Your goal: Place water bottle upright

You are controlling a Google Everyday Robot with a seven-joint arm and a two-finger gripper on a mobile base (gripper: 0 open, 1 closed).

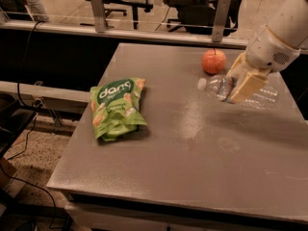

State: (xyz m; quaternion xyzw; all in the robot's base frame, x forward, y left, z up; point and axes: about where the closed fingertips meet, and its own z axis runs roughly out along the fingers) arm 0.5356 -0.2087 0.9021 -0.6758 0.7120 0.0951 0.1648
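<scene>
At the far right of the table: my gripper [235,88] lifting the water bottle [214,86].

My gripper sits across the bottle's middle and hides that part. It is clamped on the bottle. The water bottle is held on its side above the grey table [192,172], with its white cap [202,84] pointing left and its clear ribbed body stretching right past the gripper. My white arm [279,37] rises from the gripper toward the upper right. A red-orange round fruit [213,61] stands just behind the cap, apart from it. A green snack bag [117,107] lies flat well to the left, near the table's left edge.
</scene>
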